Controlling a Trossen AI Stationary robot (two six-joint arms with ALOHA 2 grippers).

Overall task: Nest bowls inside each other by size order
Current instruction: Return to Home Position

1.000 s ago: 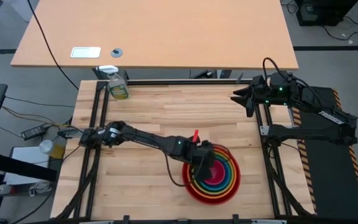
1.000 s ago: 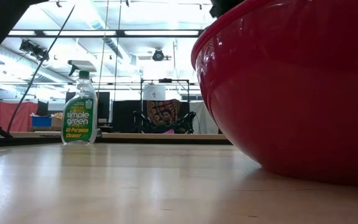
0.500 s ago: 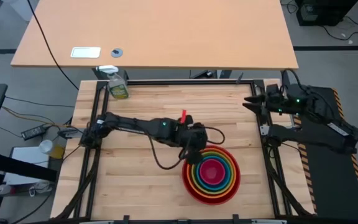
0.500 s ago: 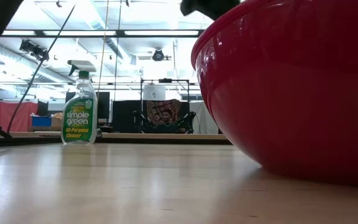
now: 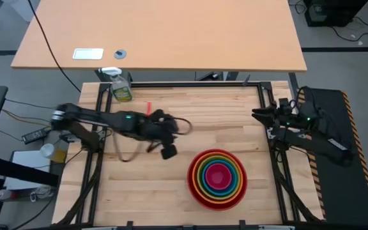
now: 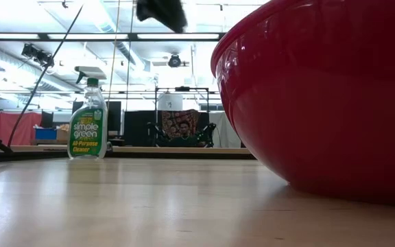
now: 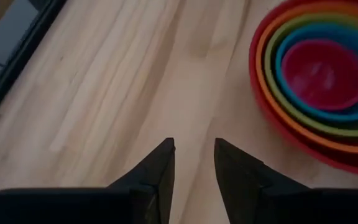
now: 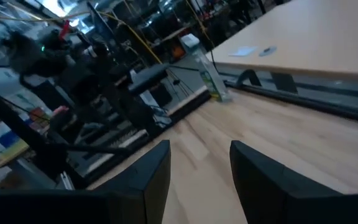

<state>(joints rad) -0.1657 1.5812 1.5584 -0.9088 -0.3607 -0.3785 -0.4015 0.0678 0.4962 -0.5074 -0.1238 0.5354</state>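
Five bowls sit nested on the table's near right part: the red bowl [image 5: 216, 201] outermost, then orange [image 5: 217, 191], lime green [image 5: 201, 176], blue [image 5: 206, 172] and magenta-pink [image 5: 217, 176] innermost. The stack also shows in the left wrist view [image 7: 324, 81], and the red bowl's wall fills the low view [image 6: 321, 96]. My left gripper [image 5: 167, 151] hangs open and empty above the table, left of the bowls; its fingers show in its wrist view [image 7: 194, 163]. My right gripper [image 5: 255, 114] is open and empty at the table's right edge.
A yellow-green spray bottle [image 5: 120, 86] stands at the table's far left corner; it also shows in the low view [image 6: 88, 123]. A black frame rail [image 5: 190, 84] runs along the table's edges. A second, tan table [image 5: 158, 32] stands beyond the far edge.
My left gripper has risen off the nested bowls and swung toward the table's left and far side, empty. My right arm has drawn back toward the table's right edge and a little nearer. The bowls have stayed in place.
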